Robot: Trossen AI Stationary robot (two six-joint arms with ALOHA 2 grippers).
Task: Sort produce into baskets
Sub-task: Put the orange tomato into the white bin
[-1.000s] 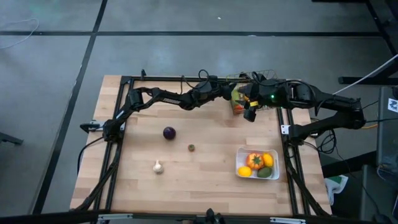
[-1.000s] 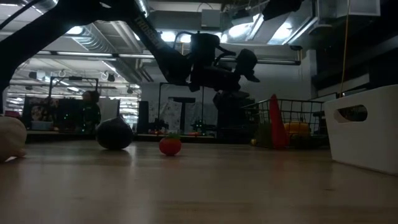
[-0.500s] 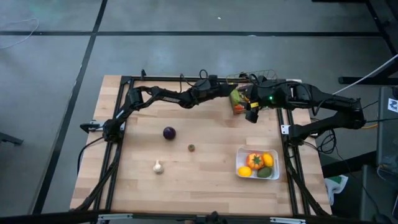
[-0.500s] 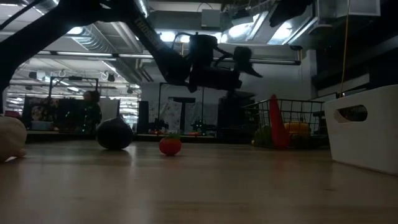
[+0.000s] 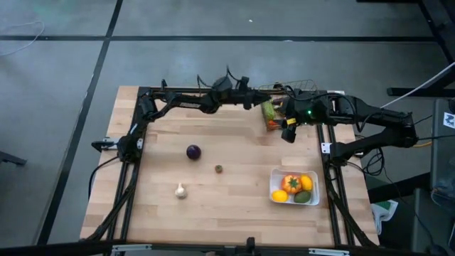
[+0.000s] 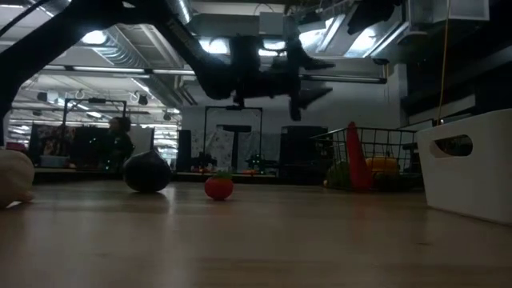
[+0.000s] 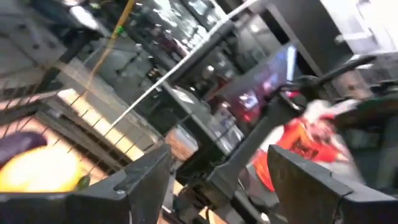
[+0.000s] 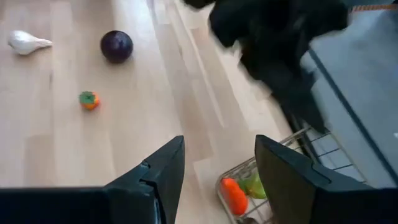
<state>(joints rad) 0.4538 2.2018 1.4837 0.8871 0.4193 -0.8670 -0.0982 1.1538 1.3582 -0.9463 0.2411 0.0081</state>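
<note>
Both grippers, left (image 5: 250, 99) and right (image 5: 286, 132), hover empty, parted, near the wire basket (image 5: 302, 87), its contents half hidden.

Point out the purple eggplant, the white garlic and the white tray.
purple eggplant (image 5: 193, 151), high view, middle of its body.
white garlic (image 5: 180, 190), high view, its bulb.
white tray (image 5: 273, 185), high view, its bare left rim.

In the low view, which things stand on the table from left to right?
Garlic → eggplant → small red tomato → wire basket → white tray.
</note>
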